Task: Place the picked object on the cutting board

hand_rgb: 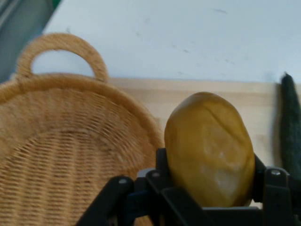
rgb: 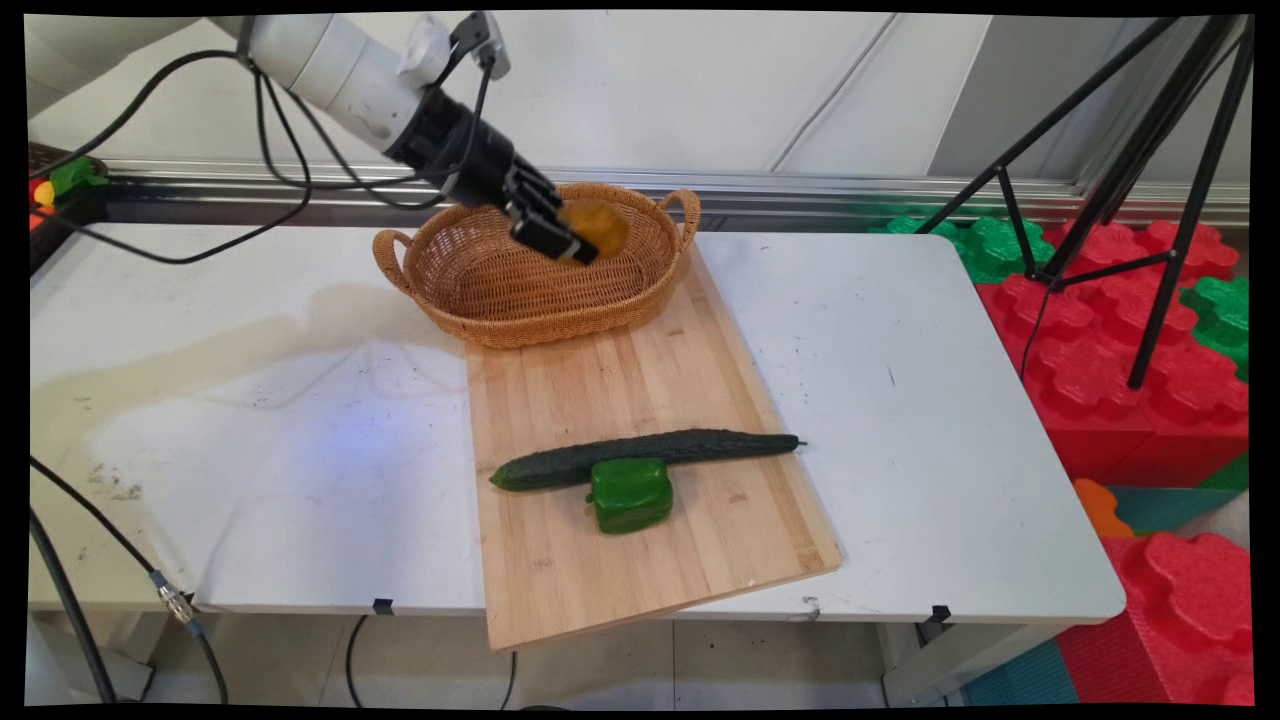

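The tool (rgb: 560,240) is clamped around a potato (rgb: 595,227), held above the basket (rgb: 480,290) near its right rim, where a slip could drop it outside onto the cutting board (rgb: 640,540).

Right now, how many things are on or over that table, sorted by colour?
Green: 2, the cucumber and the bell pepper.
Yellow-brown: 1, the potato held in the gripper above the basket.
Tan woven: 1, the basket.
Pale wood: 1, the cutting board.
Total: 5
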{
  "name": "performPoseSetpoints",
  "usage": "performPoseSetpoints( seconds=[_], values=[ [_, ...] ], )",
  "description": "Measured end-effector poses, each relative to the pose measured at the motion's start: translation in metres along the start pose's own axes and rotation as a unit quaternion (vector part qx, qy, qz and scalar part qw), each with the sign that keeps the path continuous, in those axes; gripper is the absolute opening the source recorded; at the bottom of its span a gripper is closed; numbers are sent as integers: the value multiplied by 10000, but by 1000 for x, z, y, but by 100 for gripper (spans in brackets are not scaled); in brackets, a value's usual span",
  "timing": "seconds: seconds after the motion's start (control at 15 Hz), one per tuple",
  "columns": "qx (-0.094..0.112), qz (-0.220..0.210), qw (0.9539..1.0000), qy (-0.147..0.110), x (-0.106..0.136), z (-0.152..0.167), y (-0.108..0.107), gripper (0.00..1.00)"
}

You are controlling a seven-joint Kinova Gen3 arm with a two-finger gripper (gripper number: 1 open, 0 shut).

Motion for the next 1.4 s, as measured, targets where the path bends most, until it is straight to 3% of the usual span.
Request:
performPoseSetpoints(
  seconds=[0.53,1.4],
  values=[
    [-247,31,9986,-468,-38,7,33,0],
    [-353,148,9935,-1071,-69,75,54,0]
  ],
)
